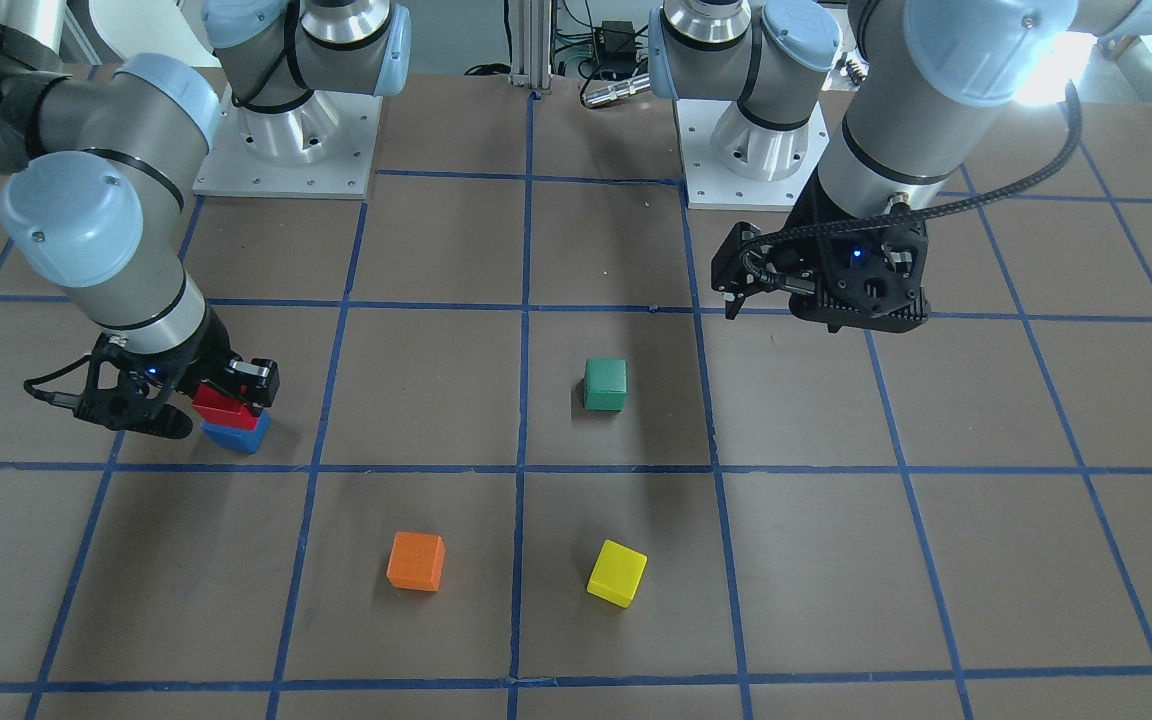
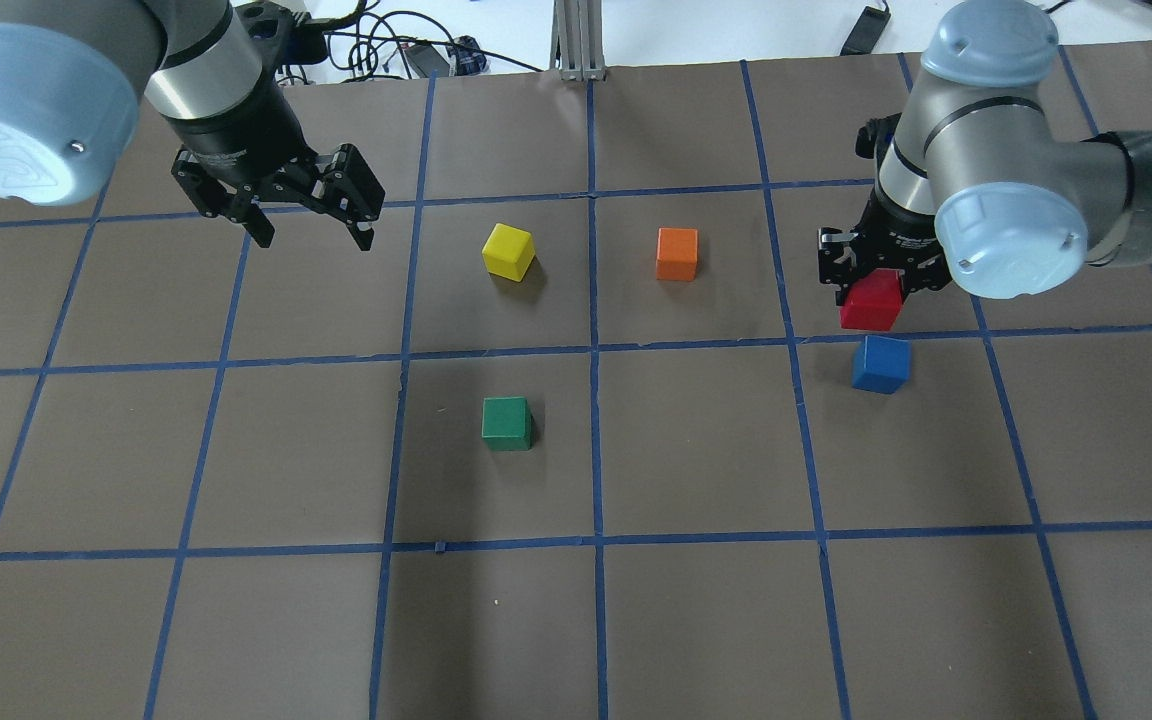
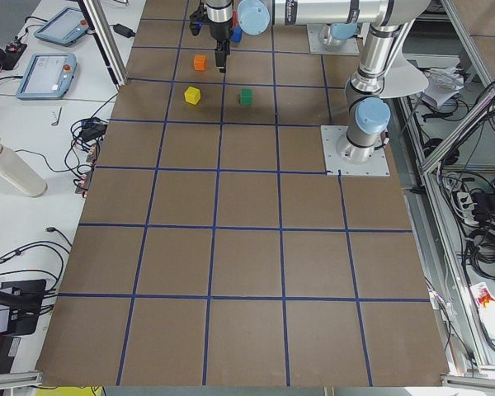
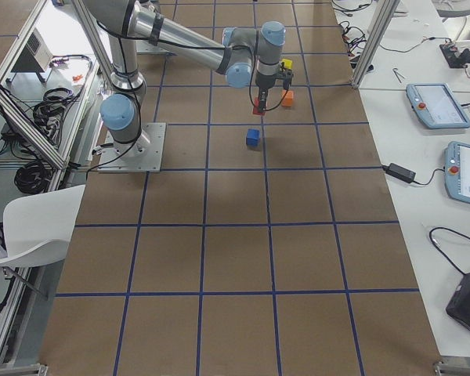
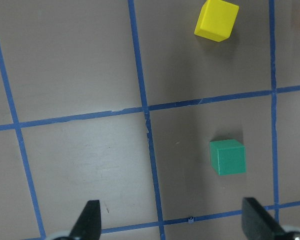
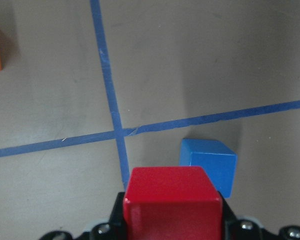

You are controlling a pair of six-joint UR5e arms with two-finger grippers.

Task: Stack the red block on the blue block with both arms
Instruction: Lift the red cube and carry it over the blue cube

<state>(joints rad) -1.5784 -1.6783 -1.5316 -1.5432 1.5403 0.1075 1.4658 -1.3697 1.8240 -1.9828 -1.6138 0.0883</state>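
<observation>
My right gripper (image 2: 872, 272) is shut on the red block (image 2: 872, 303) and holds it in the air above the table. The blue block (image 2: 881, 363) sits on the table close by, apart from the red one. In the right wrist view the red block (image 6: 172, 205) fills the bottom, and the blue block (image 6: 210, 165) shows just beyond it, slightly right and partly covered. In the front-facing view the red block (image 1: 226, 410) hangs just over the blue block (image 1: 236, 436). My left gripper (image 2: 316, 235) is open and empty, high over the table, left of the middle.
A green cube (image 2: 507, 423) sits near the middle. A yellow cube (image 2: 508, 250) and an orange cube (image 2: 677, 253) lie farther from the robot. The green cube (image 5: 228, 157) and yellow cube (image 5: 216, 19) lie to the right of my left gripper.
</observation>
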